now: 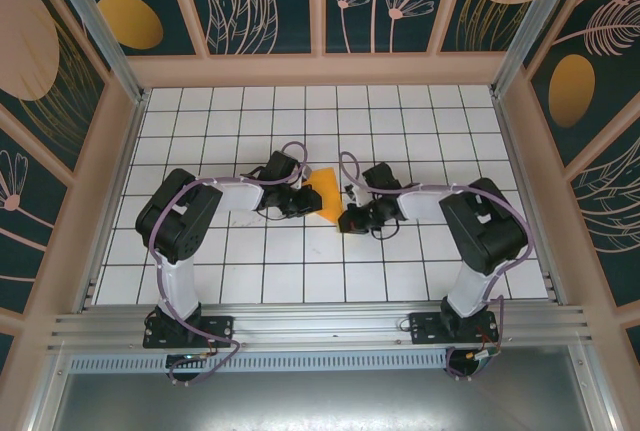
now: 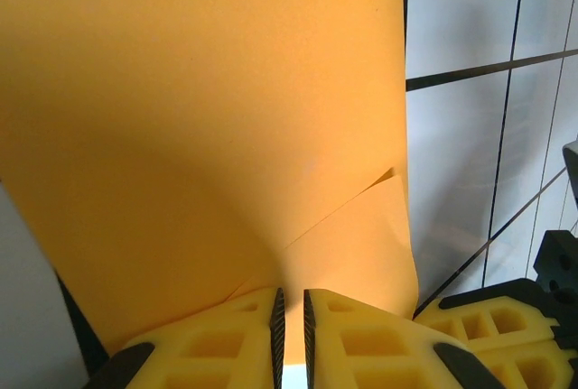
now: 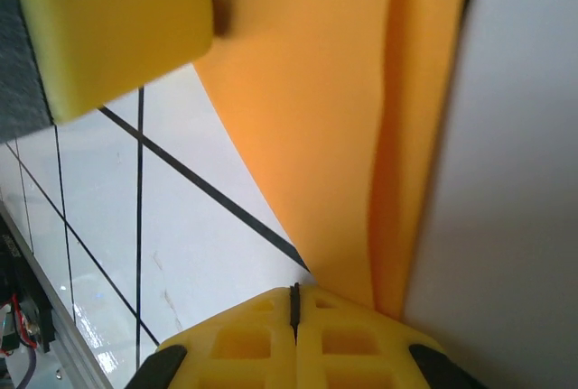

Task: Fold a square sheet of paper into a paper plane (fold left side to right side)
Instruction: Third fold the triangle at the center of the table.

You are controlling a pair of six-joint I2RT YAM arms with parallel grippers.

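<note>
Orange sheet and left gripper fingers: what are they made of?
The orange sheet looks like thin matte paper: sharp crease, curling edge. The left gripper fingers look like matte yellow moulded plastic, with hollow pockets; dark inner strips may be rubber.

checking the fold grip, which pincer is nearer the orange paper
Left: the left pincer is over the orange paper; the right pincer, shut, sits at its edge.
</note>
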